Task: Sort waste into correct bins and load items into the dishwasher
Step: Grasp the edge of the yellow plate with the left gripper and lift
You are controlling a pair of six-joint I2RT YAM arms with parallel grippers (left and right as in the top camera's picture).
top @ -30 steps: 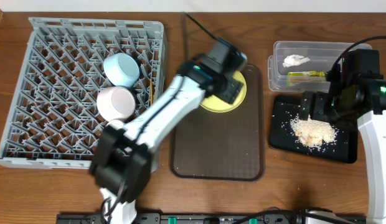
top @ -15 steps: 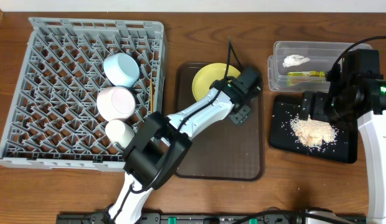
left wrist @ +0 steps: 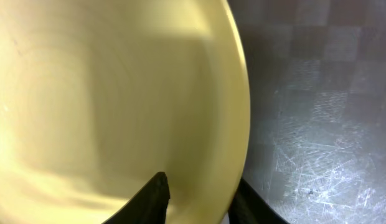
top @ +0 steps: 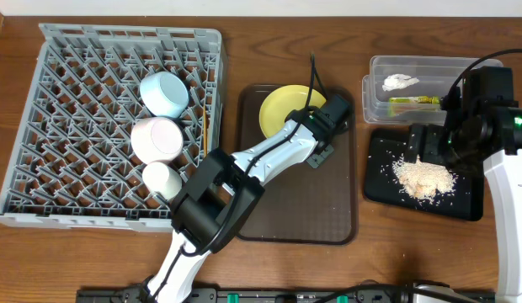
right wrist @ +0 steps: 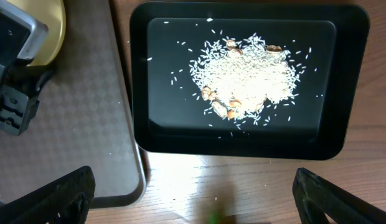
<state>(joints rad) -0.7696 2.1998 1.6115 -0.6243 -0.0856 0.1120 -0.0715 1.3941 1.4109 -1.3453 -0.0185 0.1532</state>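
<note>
Left gripper (left wrist: 193,199): jaws straddle yellow plate (left wrist: 106,93) rim on brown tray (top: 328,210), grip uncertain. Right gripper (right wrist: 193,211): jaws wide, empty, above black tray (right wrist: 149,124).

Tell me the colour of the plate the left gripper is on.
Yellow; the plate shows best in the left wrist view.

No legible text, labels or numbers.

A yellow plate (top: 284,108), a grey rack (top: 93,118), a black tray (right wrist: 243,81) and beige rice crumbs (right wrist: 249,78) are seen.
</note>
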